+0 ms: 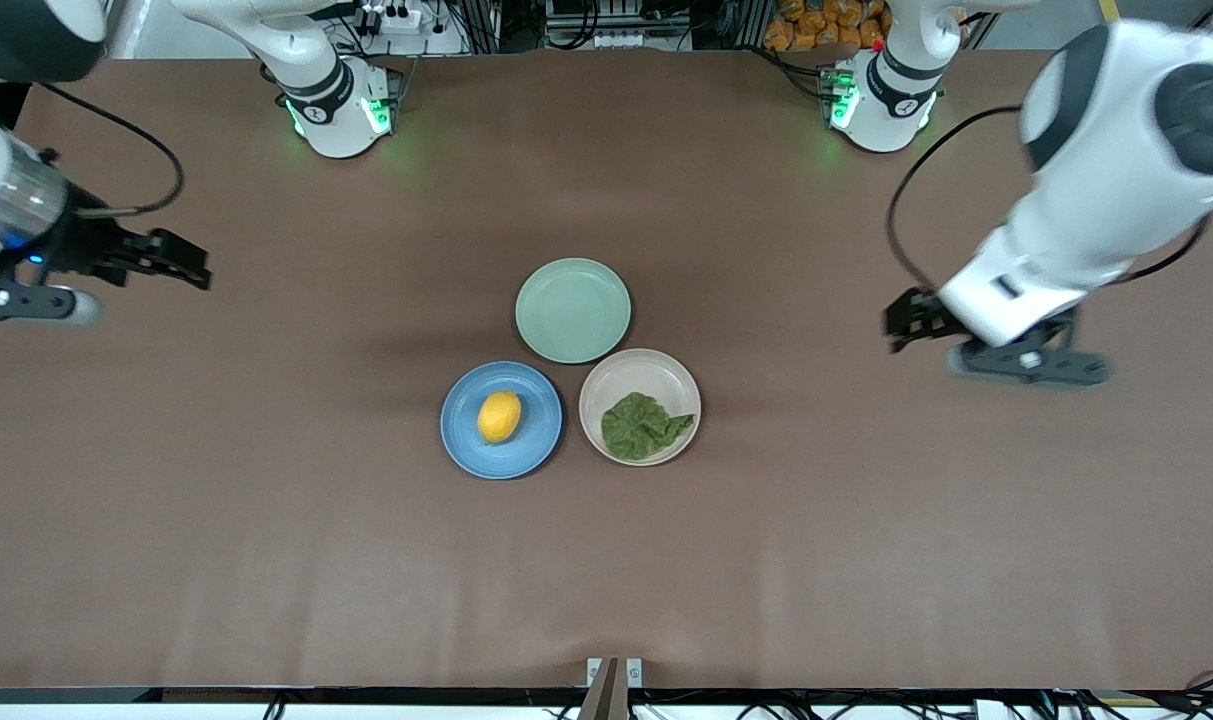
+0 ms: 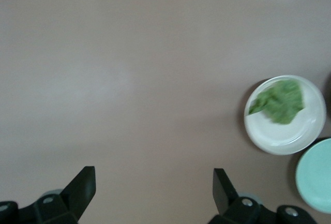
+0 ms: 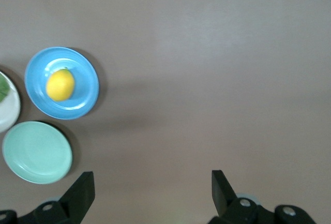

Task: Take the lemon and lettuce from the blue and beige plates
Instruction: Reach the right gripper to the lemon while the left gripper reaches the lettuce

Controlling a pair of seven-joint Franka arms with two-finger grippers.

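Observation:
The lemon (image 1: 499,416) lies on the blue plate (image 1: 466,440) in the middle of the table. The lettuce (image 1: 644,425) lies on the beige plate (image 1: 618,380), beside the blue plate toward the left arm's end. My left gripper (image 1: 901,320) is open and empty over bare table, well apart from the beige plate. My right gripper (image 1: 191,265) is open and empty over bare table toward the right arm's end. The left wrist view shows the lettuce (image 2: 279,101) on the beige plate (image 2: 279,142) and my open left gripper (image 2: 154,182). The right wrist view shows the lemon (image 3: 60,84) on the blue plate (image 3: 78,102) and my open right gripper (image 3: 152,185).
An empty mint-green plate (image 1: 573,309) is close to both plates and lies farther from the front camera; it also shows in the left wrist view (image 2: 318,175) and the right wrist view (image 3: 36,151). Brown table (image 1: 266,520) spreads around the plates.

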